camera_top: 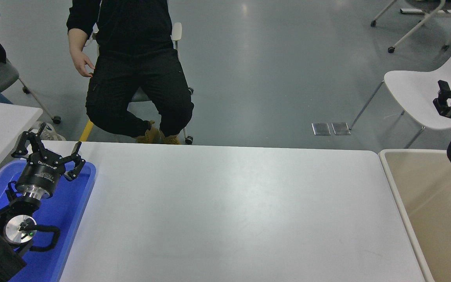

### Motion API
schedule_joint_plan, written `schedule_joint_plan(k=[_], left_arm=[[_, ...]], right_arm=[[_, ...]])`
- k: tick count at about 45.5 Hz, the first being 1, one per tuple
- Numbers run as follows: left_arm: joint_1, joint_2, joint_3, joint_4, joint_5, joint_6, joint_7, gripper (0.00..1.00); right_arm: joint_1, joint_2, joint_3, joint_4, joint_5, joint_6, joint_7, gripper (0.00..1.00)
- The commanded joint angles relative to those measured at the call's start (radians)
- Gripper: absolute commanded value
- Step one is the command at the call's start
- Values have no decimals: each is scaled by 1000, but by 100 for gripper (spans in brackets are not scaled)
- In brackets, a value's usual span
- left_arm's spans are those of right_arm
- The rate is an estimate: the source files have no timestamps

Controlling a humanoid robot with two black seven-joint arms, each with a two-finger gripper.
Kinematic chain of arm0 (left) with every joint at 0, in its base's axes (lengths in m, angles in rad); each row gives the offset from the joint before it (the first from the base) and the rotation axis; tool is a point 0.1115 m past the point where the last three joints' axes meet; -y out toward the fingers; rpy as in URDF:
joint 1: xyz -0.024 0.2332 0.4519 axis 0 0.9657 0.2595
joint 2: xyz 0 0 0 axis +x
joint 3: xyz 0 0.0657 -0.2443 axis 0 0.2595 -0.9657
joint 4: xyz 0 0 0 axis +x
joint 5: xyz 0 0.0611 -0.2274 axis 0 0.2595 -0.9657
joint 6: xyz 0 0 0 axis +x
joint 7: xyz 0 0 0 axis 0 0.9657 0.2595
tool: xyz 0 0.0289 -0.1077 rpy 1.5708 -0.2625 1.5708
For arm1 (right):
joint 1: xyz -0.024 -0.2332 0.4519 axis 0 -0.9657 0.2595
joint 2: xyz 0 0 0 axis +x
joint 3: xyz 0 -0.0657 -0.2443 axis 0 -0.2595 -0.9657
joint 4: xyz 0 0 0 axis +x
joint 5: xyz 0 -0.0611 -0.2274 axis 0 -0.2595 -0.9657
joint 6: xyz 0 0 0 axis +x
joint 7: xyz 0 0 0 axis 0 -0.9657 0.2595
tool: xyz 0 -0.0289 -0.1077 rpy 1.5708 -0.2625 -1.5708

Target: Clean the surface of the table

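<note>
The table surface (225, 211) is a wide matte white top that fills the middle of the head view. My left gripper (49, 150) is parked at the lower left over a blue tray (80, 196), its fingers spread open and holding nothing. My right gripper (450, 100) shows only in part at the right edge, raised above a beige bin and off the table's right end. Its fingers are cut off by the picture's edge.
The beige bin (399, 196) stands against the table's right end. A smaller white table (2, 121) is at the left. A person in black (131, 58) sits beyond the far edge. A white chair (421, 94) stands at the far right.
</note>
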Motion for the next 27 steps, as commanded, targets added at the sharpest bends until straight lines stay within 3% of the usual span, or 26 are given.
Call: schedule_joint_plan(k=[1, 27], left_arm=[[0, 0, 0, 0, 0, 0, 0, 100], [0, 0, 0, 0, 0, 0, 0, 100]], right_arm=[[-83, 70, 19, 87, -43, 7, 105, 99], [-258, 154, 4, 83, -46, 1, 155, 99]])
